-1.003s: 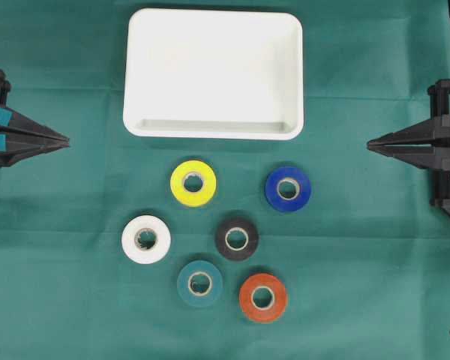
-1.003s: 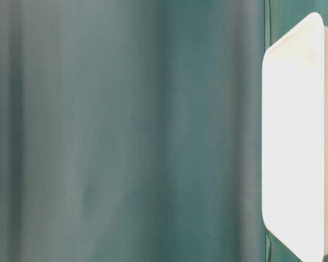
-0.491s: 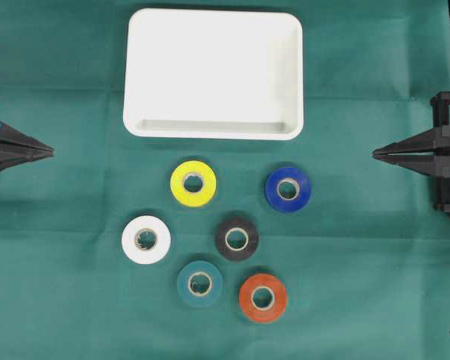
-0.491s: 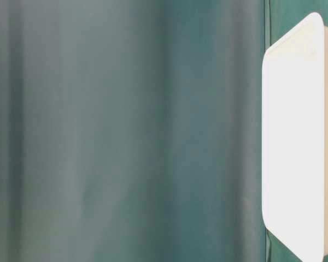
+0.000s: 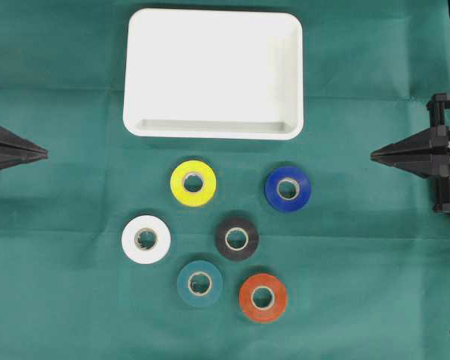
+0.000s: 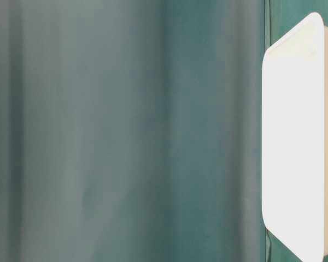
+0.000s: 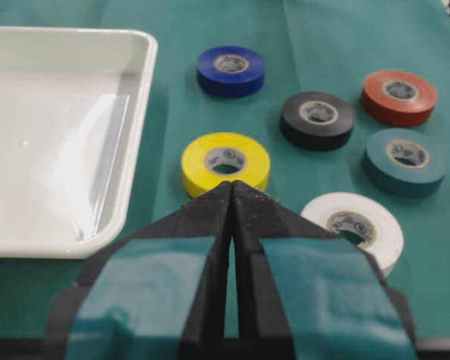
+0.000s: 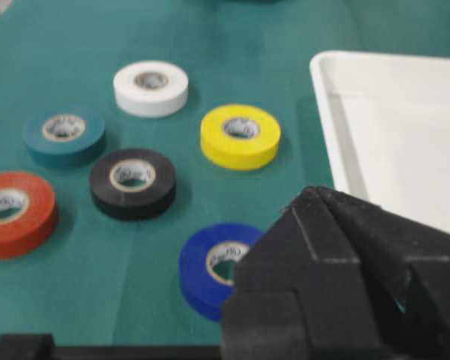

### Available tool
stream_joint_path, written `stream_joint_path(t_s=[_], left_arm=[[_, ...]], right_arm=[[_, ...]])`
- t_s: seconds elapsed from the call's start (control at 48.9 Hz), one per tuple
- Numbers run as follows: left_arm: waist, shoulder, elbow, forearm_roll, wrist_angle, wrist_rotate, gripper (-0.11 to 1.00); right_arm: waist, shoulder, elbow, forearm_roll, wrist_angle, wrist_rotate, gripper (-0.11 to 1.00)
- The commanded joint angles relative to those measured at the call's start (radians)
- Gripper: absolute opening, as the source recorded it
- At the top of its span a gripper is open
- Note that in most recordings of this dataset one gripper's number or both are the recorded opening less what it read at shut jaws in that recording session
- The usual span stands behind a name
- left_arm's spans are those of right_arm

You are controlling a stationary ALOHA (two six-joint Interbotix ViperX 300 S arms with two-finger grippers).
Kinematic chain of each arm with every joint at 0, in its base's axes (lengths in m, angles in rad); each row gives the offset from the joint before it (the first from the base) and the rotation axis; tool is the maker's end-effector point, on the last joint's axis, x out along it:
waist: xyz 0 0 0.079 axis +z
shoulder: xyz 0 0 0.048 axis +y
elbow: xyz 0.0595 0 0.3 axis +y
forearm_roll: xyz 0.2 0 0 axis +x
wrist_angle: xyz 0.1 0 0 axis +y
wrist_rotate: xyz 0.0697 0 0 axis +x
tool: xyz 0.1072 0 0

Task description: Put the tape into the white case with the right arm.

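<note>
The left claw (image 5: 43, 153) has drawn back leftward — both it and the right claw (image 5: 373, 156) clenched, empty.

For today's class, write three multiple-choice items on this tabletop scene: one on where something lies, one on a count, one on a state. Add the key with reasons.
1. Which tape roll lies nearest the right gripper?
A. white
B. blue
C. teal

2. How many tape rolls lie on the green cloth?
A. four
B. five
C. six

3. What does the white case hold?
A. nothing
B. one roll
C. two rolls

Key:
1 B, the blue roll lies furthest toward that gripper.
2 C, yellow, blue, white, black, teal and orange-red.
3 A, its floor is bare in the overhead view.
</note>
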Motion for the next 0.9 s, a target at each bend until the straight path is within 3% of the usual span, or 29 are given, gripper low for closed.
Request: stream_joint_path(t_s=[0.0, 0.143, 0.368, 0.593, 0.88], left_arm=[[-0.003, 0.008, -0.014, 0.002, -0.005, 0.0, 0.0], [-0.003, 0.008, -0.012, 0.003, -0.005, 0.0, 0.0], [-0.003, 0.008, -0.011, 0.003, -0.005, 0.0, 0.0], [-0.003, 0.008, -0.009, 0.002, 0.006, 0.0, 0.0], [-0.003, 0.008, -0.009, 0.003, 0.006, 0.0, 0.0]], right_arm=[[-0.002, 0.015, -0.006, -0.04, -0.006, 0.003, -0.08], [-0.002, 0.015, -0.006, -0.126, -0.002, 0.005, 0.09], [-0.002, 0.029, -0.012, -0.149, 0.072, 0.011, 0.69], [0.044, 0.052, -0.008, -0.179, 0.1, 0.011, 0.68], [0.058, 0.057, -0.012, -0.178, 0.132, 0.012, 0.68]])
